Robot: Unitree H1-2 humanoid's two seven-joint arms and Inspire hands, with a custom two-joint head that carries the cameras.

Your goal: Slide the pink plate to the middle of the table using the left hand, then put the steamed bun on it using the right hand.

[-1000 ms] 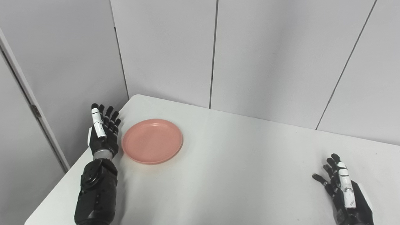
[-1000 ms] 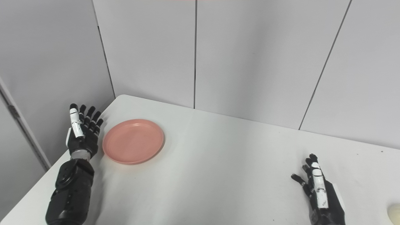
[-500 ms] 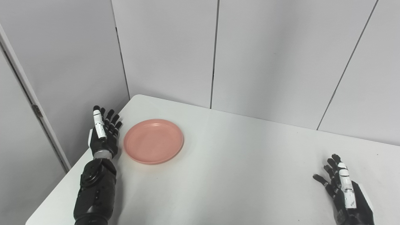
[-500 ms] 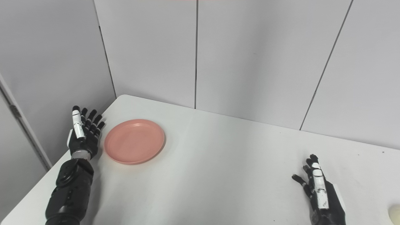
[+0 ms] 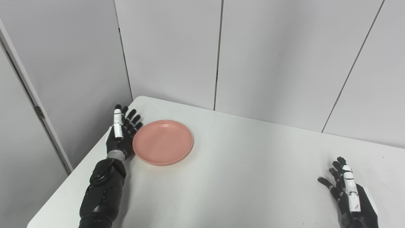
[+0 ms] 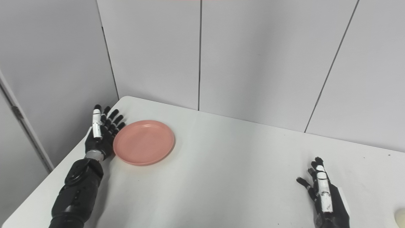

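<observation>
The pink plate point(image 5: 163, 146) lies flat on the white table point(image 5: 240, 177), at its far left. My left hand point(image 5: 121, 133) is open with its fingers straight. Its palm side stands against the plate's left rim. My right hand point(image 5: 348, 194) is open and empty, resting low at the table's right front. The steamed bun point(image 6: 400, 217) is a pale round shape, cut off at the right eye view's lower right edge, to the right of my right hand. It is outside the left eye view.
Grey wall panels point(image 5: 269, 57) stand close behind the table's far edge. The table's left edge point(image 5: 82, 161) runs just beside my left arm.
My left hand moved right to the plate's rim and pushed the plate a little to the right. My right hand has stayed put.
</observation>
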